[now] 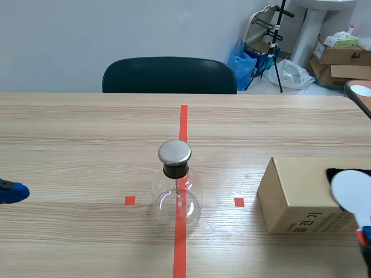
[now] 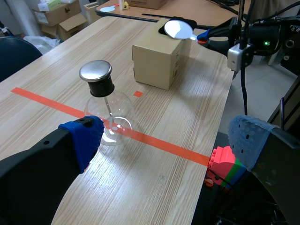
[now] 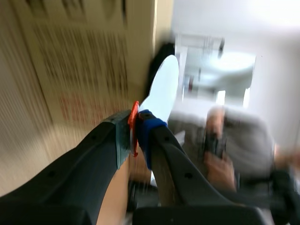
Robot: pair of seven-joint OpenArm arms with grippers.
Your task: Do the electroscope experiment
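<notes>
Box (image 1: 301, 197) print unreadable, 3 o'clock of flask (image 1: 177, 194) | flask holds thin rod (image 2: 109, 105) | left gripper (image 2: 166, 140) spread | right gripper (image 3: 136, 130) pinching paddle (image 3: 162, 89)

Glass electroscope flask mid-surface, box and disc off to my right.
The clear round glass flask (image 1: 177, 200), with a black stopper and a flat metal cap, stands upright on the orange-red tape line of the pale wooden surface (image 1: 87, 133). To its right, apart from it, sits a brown cardboard box (image 1: 295, 194). A white round disc (image 1: 352, 191) overlaps the box's right end, just above my right claw (image 1: 364, 237). My left claw (image 1: 11, 192) shows only a blue pad tip, well apart from the flask. A dark chair back (image 1: 169, 75) stands beyond the far edge.
</notes>
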